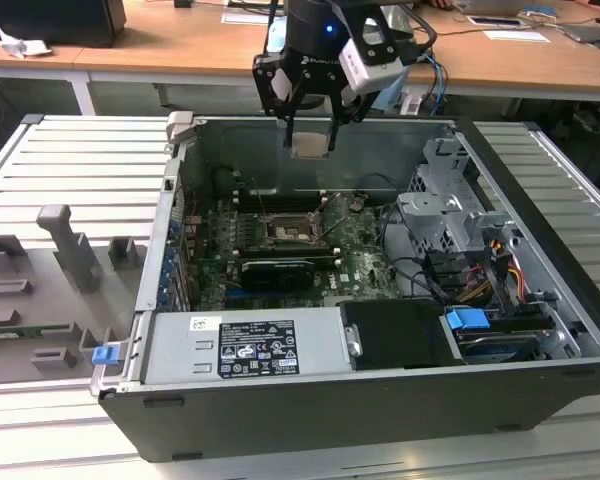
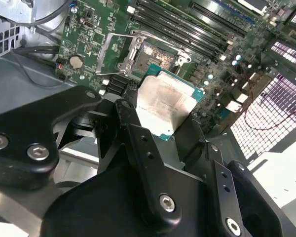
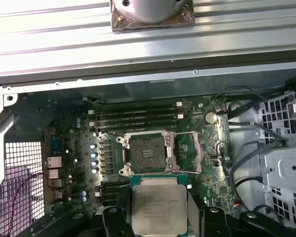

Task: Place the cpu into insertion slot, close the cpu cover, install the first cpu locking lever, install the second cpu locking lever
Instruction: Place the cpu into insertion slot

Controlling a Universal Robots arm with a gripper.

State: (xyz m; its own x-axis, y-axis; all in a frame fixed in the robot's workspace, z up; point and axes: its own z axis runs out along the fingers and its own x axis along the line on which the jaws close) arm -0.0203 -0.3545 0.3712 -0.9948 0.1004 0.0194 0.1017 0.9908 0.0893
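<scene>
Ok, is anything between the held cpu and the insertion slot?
Nothing. In the exterior view the cpu, held in the gripper, hangs above the insertion slot with only open air between; the first wrist view shows the slot uncovered.

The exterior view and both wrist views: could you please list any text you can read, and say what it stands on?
Black label on the power supply: rows of print and marks, too small to read.
The cpu, held in the gripper: faint marking on its metal top, too small to read.
No other text can be read.
</scene>
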